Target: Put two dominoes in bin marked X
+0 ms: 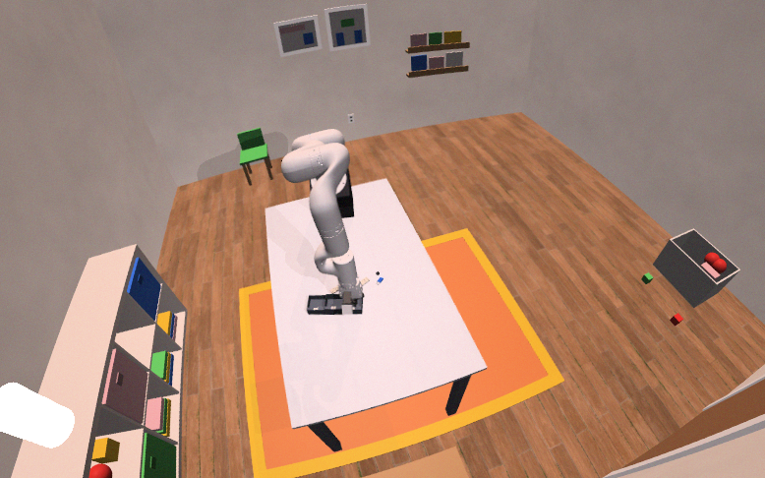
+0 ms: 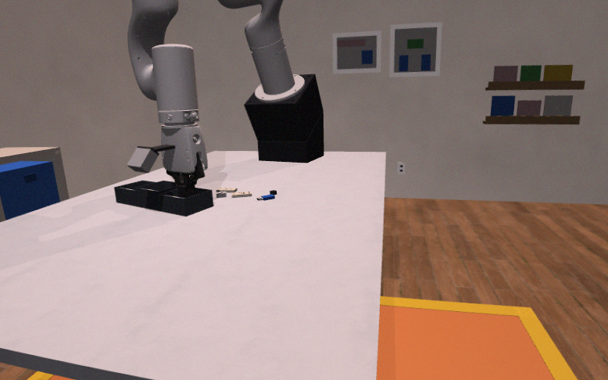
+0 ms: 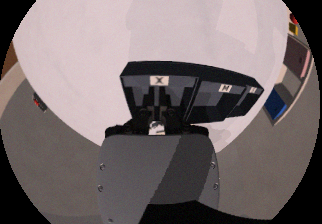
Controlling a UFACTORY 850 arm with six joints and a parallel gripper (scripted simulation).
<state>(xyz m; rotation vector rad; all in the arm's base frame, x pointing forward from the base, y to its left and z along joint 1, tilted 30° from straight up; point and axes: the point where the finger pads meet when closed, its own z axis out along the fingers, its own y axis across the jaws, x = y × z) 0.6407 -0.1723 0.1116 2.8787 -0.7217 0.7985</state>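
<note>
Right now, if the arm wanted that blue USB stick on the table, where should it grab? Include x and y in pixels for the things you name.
Probably across the middle of the blue USB stick's (image 1: 380,279) (image 2: 267,197) body, fingers on its long sides, coming from above: it lies flat, long and narrow.
</note>
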